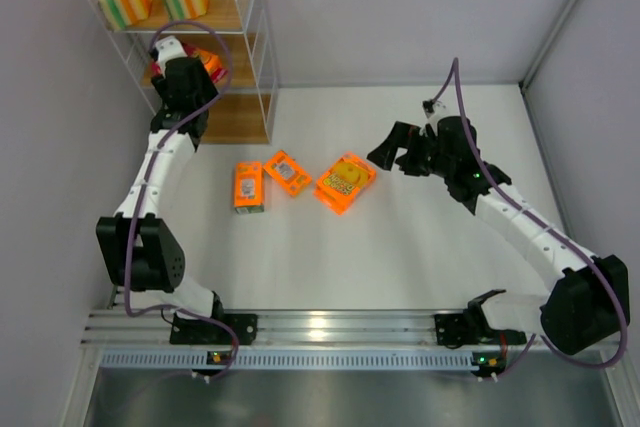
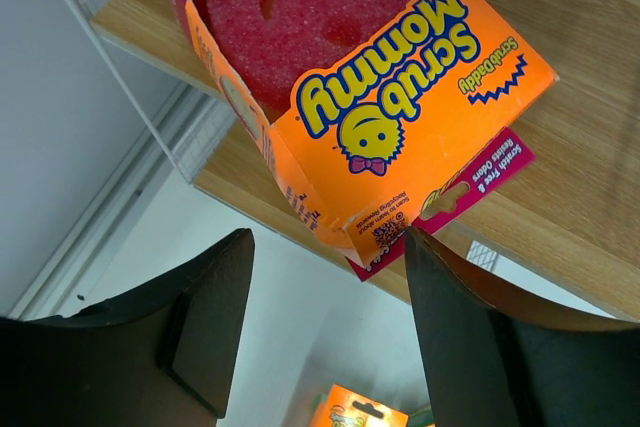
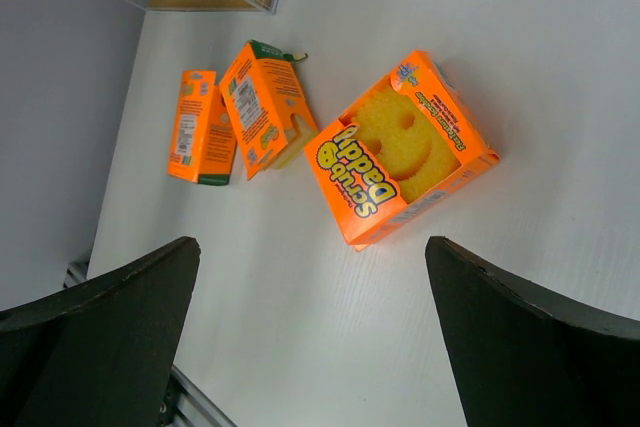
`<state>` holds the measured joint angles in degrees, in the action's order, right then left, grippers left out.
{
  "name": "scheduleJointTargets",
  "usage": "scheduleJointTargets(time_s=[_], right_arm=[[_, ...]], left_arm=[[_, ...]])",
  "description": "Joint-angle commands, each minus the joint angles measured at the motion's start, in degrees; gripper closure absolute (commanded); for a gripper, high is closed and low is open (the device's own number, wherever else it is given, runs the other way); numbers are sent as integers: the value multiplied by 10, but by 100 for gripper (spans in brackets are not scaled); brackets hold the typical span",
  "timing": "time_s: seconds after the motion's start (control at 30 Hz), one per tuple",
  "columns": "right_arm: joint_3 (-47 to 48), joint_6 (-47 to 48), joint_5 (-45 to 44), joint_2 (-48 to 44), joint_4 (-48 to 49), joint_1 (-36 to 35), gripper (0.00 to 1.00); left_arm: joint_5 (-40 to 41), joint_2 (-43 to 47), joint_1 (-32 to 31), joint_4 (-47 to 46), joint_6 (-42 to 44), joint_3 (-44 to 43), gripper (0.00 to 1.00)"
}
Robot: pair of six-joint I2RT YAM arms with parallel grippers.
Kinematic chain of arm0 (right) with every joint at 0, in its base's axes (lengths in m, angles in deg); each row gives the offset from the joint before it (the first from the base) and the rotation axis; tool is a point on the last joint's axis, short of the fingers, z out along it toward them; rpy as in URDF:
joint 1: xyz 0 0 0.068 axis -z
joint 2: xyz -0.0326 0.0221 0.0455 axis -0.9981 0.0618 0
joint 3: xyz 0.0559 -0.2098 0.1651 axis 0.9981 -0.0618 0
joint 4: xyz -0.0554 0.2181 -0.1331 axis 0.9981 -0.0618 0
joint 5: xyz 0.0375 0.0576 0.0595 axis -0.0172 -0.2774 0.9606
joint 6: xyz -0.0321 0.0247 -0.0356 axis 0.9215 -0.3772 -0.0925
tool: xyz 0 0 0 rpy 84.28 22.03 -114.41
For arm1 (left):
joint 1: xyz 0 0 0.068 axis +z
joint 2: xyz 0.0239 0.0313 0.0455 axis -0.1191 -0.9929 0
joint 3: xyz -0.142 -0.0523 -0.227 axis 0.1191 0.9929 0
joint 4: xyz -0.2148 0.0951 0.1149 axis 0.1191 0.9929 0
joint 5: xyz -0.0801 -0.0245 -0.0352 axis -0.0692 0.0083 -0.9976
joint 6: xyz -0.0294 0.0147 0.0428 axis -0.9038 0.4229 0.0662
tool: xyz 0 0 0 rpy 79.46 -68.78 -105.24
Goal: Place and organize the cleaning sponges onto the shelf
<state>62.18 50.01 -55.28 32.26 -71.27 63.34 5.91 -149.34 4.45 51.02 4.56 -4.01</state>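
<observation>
Pink pack [image 2: 370,77] flat on middle board of shelf [image 2: 560,177], tab end outward, corner overhanging, left claw [image 2: 328,247] parted before it, right claw [image 3: 310,247] wide, empty

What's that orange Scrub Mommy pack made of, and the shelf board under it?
The Scrub Mommy pack looks like printed cardboard, slightly glossy, with creased folds, around a grainy pink sponge. The shelf board looks like light matte wood or laminate, showing faint grain.
</observation>
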Motion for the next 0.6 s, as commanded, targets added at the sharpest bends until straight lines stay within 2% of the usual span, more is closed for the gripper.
scheduleJointTargets(time_s=[0.0, 0.17, 0.43, 0.57], right_arm=[[29, -2, 3, 1, 6, 8, 1], [26, -4, 3, 0, 6, 7, 1], [25, -9, 3, 2, 8, 8, 1], [27, -8, 1, 4, 8, 8, 0]], left_arm=[[0, 15, 18, -49, 31, 3, 33], [-14, 14, 29, -74, 67, 5, 35], [0, 10, 70, -76, 37, 13, 41], [4, 13, 85, -76, 33, 19, 40]])
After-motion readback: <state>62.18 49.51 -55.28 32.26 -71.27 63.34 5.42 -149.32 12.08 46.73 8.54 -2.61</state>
